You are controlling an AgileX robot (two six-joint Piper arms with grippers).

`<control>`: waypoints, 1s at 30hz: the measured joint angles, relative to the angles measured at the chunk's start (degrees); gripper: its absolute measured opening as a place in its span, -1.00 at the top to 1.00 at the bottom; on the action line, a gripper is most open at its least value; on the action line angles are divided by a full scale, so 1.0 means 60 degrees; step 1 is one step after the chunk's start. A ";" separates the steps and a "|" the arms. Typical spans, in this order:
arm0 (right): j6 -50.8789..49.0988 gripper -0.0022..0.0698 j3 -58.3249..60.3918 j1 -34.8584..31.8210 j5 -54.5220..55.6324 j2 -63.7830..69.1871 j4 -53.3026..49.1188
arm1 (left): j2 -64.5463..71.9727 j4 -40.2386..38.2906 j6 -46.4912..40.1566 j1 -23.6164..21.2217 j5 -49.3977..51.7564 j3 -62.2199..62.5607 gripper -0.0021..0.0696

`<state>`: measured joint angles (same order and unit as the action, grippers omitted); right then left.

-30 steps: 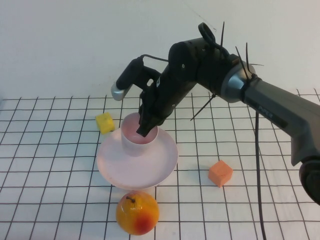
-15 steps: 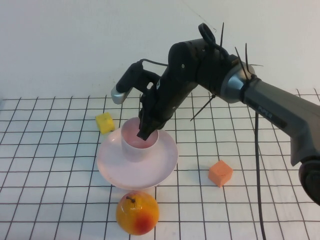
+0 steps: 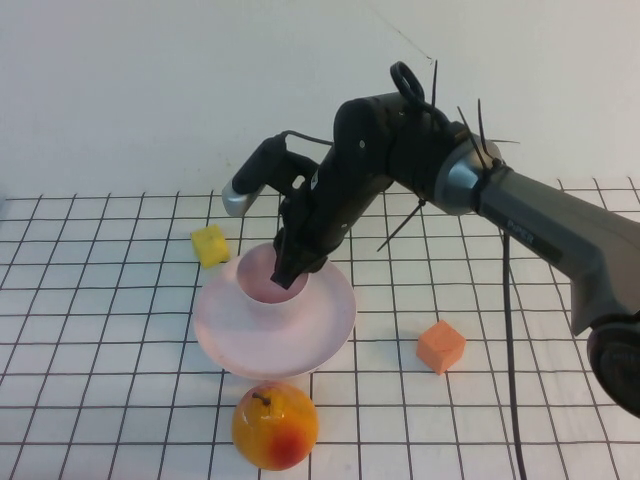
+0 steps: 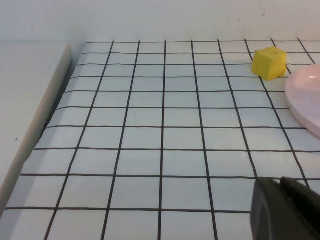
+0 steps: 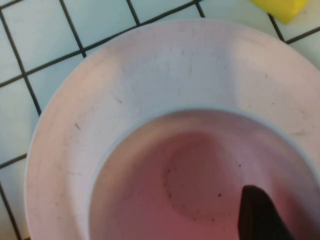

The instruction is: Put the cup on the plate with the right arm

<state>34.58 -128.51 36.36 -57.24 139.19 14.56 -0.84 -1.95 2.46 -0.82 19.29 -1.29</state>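
The pale pink cup (image 3: 262, 288) stands upright on the middle of the round pale pink plate (image 3: 325, 325). My right gripper (image 3: 290, 268) reaches down from the right arm and is opening at the cup's far rim, with one finger inside the cup. In the right wrist view I look down into the cup (image 5: 190, 185), with the plate (image 5: 150, 75) around it and one dark finger (image 5: 257, 215) inside. My left gripper (image 4: 282, 200) is shut and empty, low over the table left of the plate's edge (image 4: 307, 97); it does not show in the high view.
A yellow cube (image 3: 210, 245) lies just behind and left of the plate. An orange cube (image 3: 440, 346) lies to the plate's right. A yellow-red pear-like fruit (image 3: 275, 425) stands against the plate's near edge. A raised white ledge (image 4: 30, 115) borders the table's left side.
My right gripper has lowered the cup; it now sits deeper on the plate. The arm has shifted slightly left.
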 joint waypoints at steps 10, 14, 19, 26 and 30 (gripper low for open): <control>-0.0063 -0.01 0.0000 0.0000 0.0040 0.0000 0.0203 | 0.0000 0.0000 0.0000 0.0000 0.0000 0.0000 0.95; -0.0063 -0.04 0.0000 0.0000 -0.0026 0.0000 0.0209 | 0.0000 0.0000 0.0000 0.0000 0.0000 0.0000 0.95; -0.0063 -0.04 -0.0473 0.0000 -0.0450 -0.0065 0.0209 | 0.0000 0.0000 0.0000 0.0000 0.0000 0.0000 0.95; -0.0063 0.00 -0.2120 0.0000 -0.1684 -0.0782 0.0131 | 0.0000 0.0000 0.0000 0.0000 0.0000 0.0000 0.95; -0.0063 0.17 -0.2906 0.0000 -0.2045 -0.1378 0.0107 | 0.0000 0.0000 0.0000 0.0000 0.0000 0.0000 0.95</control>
<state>34.20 -145.95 36.36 -69.51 130.92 15.20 -0.84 -1.95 2.46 -0.82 19.29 -1.29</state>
